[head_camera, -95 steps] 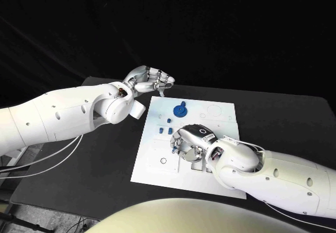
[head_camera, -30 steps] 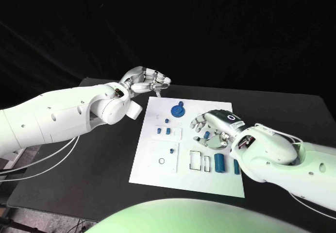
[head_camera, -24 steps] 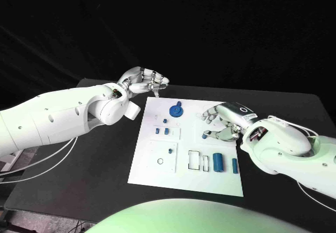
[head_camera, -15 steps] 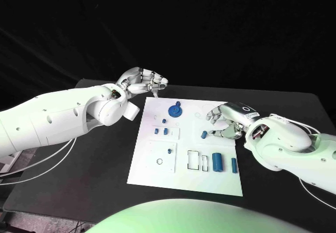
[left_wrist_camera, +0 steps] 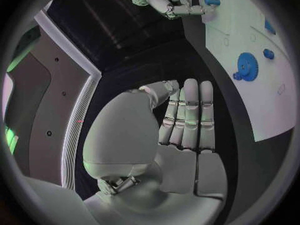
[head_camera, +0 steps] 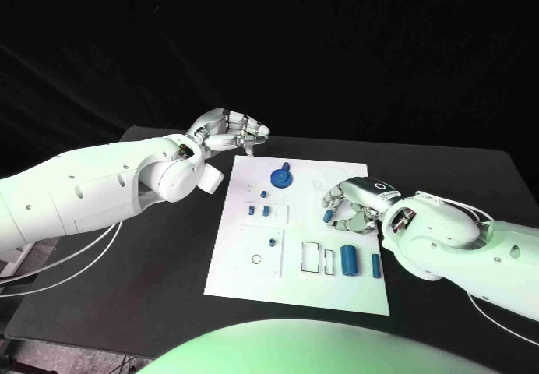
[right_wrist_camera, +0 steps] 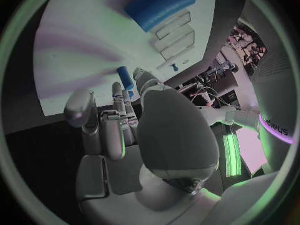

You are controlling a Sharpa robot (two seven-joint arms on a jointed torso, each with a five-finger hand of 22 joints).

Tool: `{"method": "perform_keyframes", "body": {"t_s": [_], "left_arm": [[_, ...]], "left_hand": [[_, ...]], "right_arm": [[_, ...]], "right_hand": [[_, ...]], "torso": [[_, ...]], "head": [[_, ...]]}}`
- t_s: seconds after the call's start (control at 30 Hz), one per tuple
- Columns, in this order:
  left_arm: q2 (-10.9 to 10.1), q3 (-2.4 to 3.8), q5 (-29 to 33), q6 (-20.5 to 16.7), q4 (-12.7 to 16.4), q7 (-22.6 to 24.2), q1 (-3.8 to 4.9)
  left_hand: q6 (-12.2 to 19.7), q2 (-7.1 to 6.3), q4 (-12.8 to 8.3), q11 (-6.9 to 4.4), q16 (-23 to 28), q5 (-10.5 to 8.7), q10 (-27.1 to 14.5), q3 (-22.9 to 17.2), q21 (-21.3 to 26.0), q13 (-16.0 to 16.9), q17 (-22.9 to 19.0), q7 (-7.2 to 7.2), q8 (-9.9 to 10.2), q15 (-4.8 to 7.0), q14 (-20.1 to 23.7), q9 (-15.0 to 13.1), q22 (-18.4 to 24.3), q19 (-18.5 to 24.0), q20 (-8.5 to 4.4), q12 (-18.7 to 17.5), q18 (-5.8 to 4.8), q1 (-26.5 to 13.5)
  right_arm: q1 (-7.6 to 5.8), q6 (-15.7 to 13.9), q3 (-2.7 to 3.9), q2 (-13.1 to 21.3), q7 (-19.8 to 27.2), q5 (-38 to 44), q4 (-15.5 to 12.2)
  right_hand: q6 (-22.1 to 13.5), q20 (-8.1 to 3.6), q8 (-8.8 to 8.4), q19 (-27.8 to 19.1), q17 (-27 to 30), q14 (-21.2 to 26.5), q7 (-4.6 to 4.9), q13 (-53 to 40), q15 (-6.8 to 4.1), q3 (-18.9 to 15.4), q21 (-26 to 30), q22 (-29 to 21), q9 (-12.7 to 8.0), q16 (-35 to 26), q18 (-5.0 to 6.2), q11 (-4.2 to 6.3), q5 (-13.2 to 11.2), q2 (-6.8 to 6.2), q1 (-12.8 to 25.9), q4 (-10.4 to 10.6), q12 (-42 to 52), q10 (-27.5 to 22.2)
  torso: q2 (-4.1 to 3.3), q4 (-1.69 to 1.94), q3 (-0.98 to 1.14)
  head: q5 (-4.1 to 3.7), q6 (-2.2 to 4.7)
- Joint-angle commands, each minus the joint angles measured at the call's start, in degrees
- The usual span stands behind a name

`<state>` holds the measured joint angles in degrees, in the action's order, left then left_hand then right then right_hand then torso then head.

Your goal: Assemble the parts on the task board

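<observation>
Task board [head_camera: 253,273]: white plate, middle of the black table [head_camera: 135,296]; long side runs away from the robot.
Right hand [head_camera: 348,209]: over the board's right half, fingers curled down; a small blue part [head_camera: 327,216] is at the fingertips, not yet pinched. The left wrist view shows the same hand from afar, blue piece at the fingertips [left_wrist_camera: 211,2].
Left hand [head_camera: 233,131]: off the board, above the table beyond the board's far left corner; fingers curled in, nothing seen in them. In the left wrist view the fingers [left_wrist_camera: 190,112] lie straight and close together against the palm; hold cannot be confirmed there.
Blue gear [head_camera: 282,178]: lies on the far part of the board, between the two hands, apart from both.
Small blue pegs [head_camera: 259,209]: a pair side by side near the board's middle left.
Blue cylinders [head_camera: 351,261]: two upright-lying bars near the board's right edge, just beside the right forearm.
Obstruction: the right hand covers the board surface under it.
Cables [head_camera: 68,253]: pale wires hanging under the left arm, off the board.
</observation>
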<state>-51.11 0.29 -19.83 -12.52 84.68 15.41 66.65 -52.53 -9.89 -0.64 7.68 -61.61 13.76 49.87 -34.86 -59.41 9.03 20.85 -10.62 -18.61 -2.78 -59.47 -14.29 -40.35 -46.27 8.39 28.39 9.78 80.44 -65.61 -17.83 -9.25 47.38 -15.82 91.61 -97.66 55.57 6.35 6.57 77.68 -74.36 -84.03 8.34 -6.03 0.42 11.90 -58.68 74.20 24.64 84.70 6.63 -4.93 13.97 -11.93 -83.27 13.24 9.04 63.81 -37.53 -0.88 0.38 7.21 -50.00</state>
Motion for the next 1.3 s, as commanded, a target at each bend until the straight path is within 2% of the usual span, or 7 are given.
{"method": "perform_keyframes", "body": {"t_s": [0.03, 0.33, 0.67, 0.8, 0.93, 1.17, 1.3], "left_arm": [[0.07, 0.03, -0.21, 0.88, 0.15, 0.22, 0.04], [0.11, 0.03, -0.21, 0.91, 0.15, 0.16, 0.04], [0.08, 0.03, -0.21, 0.96, 0.11, -0.12, 0.04], [0.09, 0.03, -0.21, 0.98, 0.1, -0.21, 0.04], [0.1, 0.03, -0.22, 1.0, 0.1, -0.27, 0.04], [0.11, 0.03, -0.22, 1.02, 0.08, -0.27, 0.04], [0.14, 0.03, -0.23, 1.04, 0.06, -0.26, 0.04]], "left_hand": [[0.25, 0.29, -0.26, 0.02, 0.21, 0.13, -0.51, -0.05, -0.06, -0.08, -0.07, -0.33, 0.38, -0.28, -0.03, 0.07, -0.06, 0.2, 0.02, -0.21, 0.79, 0.18], [0.25, 0.29, -0.26, 0.02, 0.21, 0.13, -0.51, -0.05, -0.06, -0.08, -0.07, -0.33, 0.38, -0.28, -0.03, 0.07, -0.06, 0.2, 0.02, -0.21, 0.79, 0.18], [0.33, 0.4, -0.29, 0.05, 0.23, 0.13, -0.52, -0.06, -0.09, -0.21, -0.08, -0.37, 0.4, -0.31, -0.06, 0.09, -0.07, 0.21, 0.05, -0.23, 0.8, 0.18], [0.33, 0.4, -0.29, 0.05, 0.23, 0.13, -0.52, -0.06, -0.09, -0.21, -0.08, -0.37, 0.4, -0.31, -0.06, 0.09, -0.07, 0.21, 0.05, -0.23, 0.8, 0.18], [0.33, 0.4, -0.29, 0.05, 0.23, 0.13, -0.52, -0.06, -0.09, -0.21, -0.08, -0.37, 0.4, -0.31, -0.06, 0.09, -0.07, 0.21, 0.05, -0.23, 0.8, 0.18], [0.35, 0.44, -0.27, 0.08, 0.24, 0.12, -0.54, -0.04, -0.09, -0.29, -0.09, -0.39, 0.4, -0.33, -0.07, 0.1, -0.07, 0.23, 0.08, -0.26, 0.79, 0.11], [0.35, 0.44, -0.27, 0.08, 0.24, 0.12, -0.54, -0.04, -0.09, -0.29, -0.09, -0.39, 0.4, -0.33, -0.07, 0.1, -0.07, 0.23, 0.08, -0.26, 0.79, 0.11]], "right_arm": [[0.15, 1.74, -0.02, -0.52, 0.52, -0.27, 0.55], [0.38, 1.84, -0.06, -1.66, 0.45, -0.23, 1.88], [0.6, 1.72, -0.09, -2.13, 0.17, 0.2, 2.61], [0.64, 1.79, -0.1, -2.2, 0.13, 0.32, 2.71], [0.67, 1.23, -0.1, -2.21, 0.08, 0.76, 2.67], [0.71, -1.62, -0.1, -1.85, 0.29, 1.71, 1.85], [0.66, -3.14, -0.08, -1.48, 0.43, 2.1, 1.04]], "right_hand": [[0.77, -0.05, -0.25, 0.35, -0.16, -2.96, 0.0, 0.31, 0.02, 1.23, -0.3, 0.13, -0.2, 0.25, -0.54, -0.02, 0.26, 0.08, -0.98, 0.71, 0.21, 0.85], [3.6, -0.16, 0.13, 0.62, -0.55, -3.04, 0.12, 1.42, -0.07, 6.94, -0.6, 0.6, -0.57, 0.49, -0.62, 0.07, 0.29, 0.05, -2.35, 2.82, -0.7, 3.36], [4.73, -0.32, 0.2, 0.65, -0.62, -3.04, 0.05, 2.07, -0.2, 12.4, -0.54, 0.88, -0.65, 0.58, -0.63, 0.19, 0.24, -0.02, -2.37, 2.87, -1.72, 4.64], [5.18, -0.39, 0.4, 0.66, -0.68, -3.05, -0.05, 2.08, -0.3, 14.49, -0.58, 1.04, -0.51, 0.62, -0.62, 0.33, 0.22, -0.04, -2.55, 2.31, -1.93, 5.28], [6.1, -0.66, 1.02, 0.78, -0.91, -3.1, -0.27, 1.98, -0.59, 17.56, -0.92, 1.42, -0.05, 0.72, -0.66, 0.68, 0.17, 0.06, -3.25, 0.51, -1.95, 6.6], [8.22, -1.41, 3.03, 1.13, -1.31, -3.2, -1.05, 1.29, -1.44, 20.61, -2.04, 2.42, 1.41, 0.87, -0.82, 1.7, -0.01, -0.1, -2.65, -3.11, -1.26, 10.12], [8.57, -1.64, 3.6, 1.31, -1.72, -3.29, -1.26, 1.07, -1.66, 21.34, -2.61, 2.84, 1.91, 1.01, -0.92, 1.96, -0.02, -0.13, -2.15, -4.2, -1.2, 10.96]], "torso": [[0.03, -0.03, -0.04], [0.02, -0.09, 0.06], [0.01, -0.08, 0.11], [0.04, -0.1, 0.1], [0.03, -0.1, 0.09], [0.06, -0.08, 0.08], [0.07, -0.09, 0.07]], "head": [[0.0, 0.0], [0.08, 0.0], [0.07, 0.0], [0.09, 0.0], [0.03, 0.0], [0.05, 0.0], [0.01, 0.0]]}}
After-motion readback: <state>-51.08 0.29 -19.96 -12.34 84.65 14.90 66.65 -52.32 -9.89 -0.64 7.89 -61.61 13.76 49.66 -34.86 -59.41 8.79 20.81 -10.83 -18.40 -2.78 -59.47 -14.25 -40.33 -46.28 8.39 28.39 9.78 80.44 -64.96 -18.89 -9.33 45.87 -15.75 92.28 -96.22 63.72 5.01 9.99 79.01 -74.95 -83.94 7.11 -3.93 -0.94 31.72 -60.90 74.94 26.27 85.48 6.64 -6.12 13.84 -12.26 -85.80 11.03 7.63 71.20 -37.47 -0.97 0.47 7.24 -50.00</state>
